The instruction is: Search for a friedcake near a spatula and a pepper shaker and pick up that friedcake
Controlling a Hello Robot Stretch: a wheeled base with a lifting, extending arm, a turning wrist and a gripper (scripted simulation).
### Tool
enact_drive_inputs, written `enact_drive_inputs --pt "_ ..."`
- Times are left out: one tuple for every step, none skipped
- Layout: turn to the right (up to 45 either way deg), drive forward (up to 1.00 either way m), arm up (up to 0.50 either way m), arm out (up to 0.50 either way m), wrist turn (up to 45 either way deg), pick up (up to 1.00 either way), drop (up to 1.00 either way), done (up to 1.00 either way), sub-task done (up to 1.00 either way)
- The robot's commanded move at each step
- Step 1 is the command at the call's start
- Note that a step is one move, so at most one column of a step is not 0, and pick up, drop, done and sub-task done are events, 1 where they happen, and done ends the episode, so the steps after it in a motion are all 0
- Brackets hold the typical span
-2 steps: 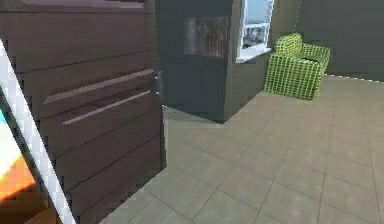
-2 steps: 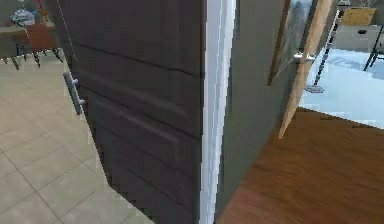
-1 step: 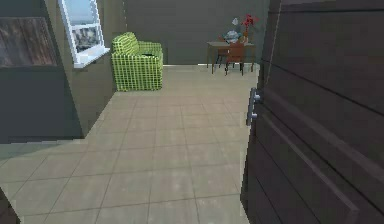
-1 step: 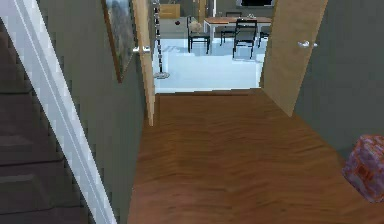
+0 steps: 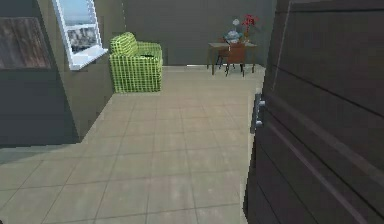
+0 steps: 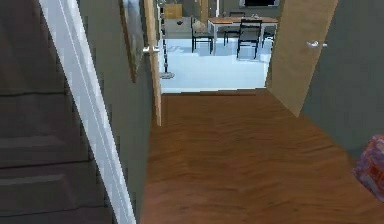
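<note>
A small table [image 5: 231,46] with chairs stands far off at the back of the tiled room in the forward view; it carries a vase with red flowers [image 5: 248,20] and a few small things too tiny to name. In the arm side view a doorway gives onto a bright room with a dining table [image 6: 240,21] and dark chairs [image 6: 202,38].
A dark wooden door [image 5: 320,120] with a metal handle [image 5: 258,108] stands close at the forward view's right. A green checked armchair [image 5: 135,63] sits by a window [image 5: 82,28]. Tan tiles stretch ahead. The arm side view has brown wood floor [image 6: 240,160], a light wooden door [image 6: 152,60] and another door [image 6: 298,55].
</note>
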Motion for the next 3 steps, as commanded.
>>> enact_drive_inputs --pt "-6.0 0.0 0.0 0.0 0.0 0.0 0.0 0.0 0.0" --pt "0.0 1.0 0.0 0.0 0.0 0.0 0.0 0.0 0.0" --pt "-3.0 0.0 0.0 0.0 0.0 0.0 0.0 0.0 0.0"
